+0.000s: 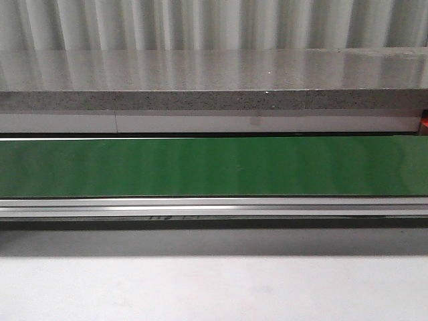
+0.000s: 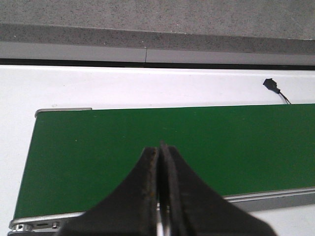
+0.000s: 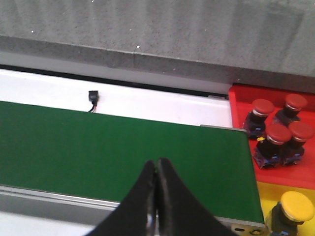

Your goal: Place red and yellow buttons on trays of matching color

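In the right wrist view, several red buttons stand in the red tray past the end of the green belt. One yellow button sits in the yellow tray beside it. My right gripper hangs over the belt's near edge, shut with nothing between its fingers. My left gripper is likewise shut and empty above the other end of the belt. The front view shows only the bare belt; neither gripper nor any button appears there.
A grey stone ledge runs behind the belt, with a white strip between them. A small black sensor with a cable sits on that strip, also seen from the left wrist. An aluminium rail borders the belt's near side.
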You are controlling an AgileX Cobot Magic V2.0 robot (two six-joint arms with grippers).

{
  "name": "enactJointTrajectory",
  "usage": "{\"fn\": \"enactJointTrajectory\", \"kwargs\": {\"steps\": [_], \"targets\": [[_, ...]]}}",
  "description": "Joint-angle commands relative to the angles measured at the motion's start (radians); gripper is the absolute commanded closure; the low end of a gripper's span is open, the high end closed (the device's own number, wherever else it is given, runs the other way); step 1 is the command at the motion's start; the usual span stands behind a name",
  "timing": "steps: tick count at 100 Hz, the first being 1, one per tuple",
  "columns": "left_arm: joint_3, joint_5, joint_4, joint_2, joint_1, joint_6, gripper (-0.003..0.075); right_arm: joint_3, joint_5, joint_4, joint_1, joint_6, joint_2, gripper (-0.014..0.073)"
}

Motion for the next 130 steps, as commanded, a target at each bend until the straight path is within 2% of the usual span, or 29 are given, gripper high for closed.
{"fn": "enactJointTrajectory", "kwargs": {"steps": [1,20,36,74,97,130], "targets": [[-0.026,-0.055,-0.040,-0.002,-0.006,-0.001,0.0740,0.050,-0.153,-0.065,0.000,0.060,-0.058,0.0661],[-0.026,-0.055,-0.040,-0.002,-0.006,-0.001,0.0740,0.210,-0.205,-0.177,0.000,0.210,-0.212,0.0661],[-0.026,-0.055,-0.040,-0.002,-0.006,-0.001,0.0740,0.305,-0.217,-0.206,0.000,0.285,-0.319,0.0661],[-0.026,-0.055,-0.040,-0.002,-0.006,-0.001,0.0740,0.429,-0.356,-0.205,0.000,0.326,-0.345,0.0661],[-0.026,-0.055,-0.040,-0.002,-0.006,-0.001,0.0740,0.431,-0.406,-0.205,0.000,0.332,-0.345,0.0661],[-0.026,-0.055,-0.040,-0.002,-0.006,-0.001,0.0740,0.431,-0.405,-0.205,0.000,0.332,-0.345,0.0661]]}}
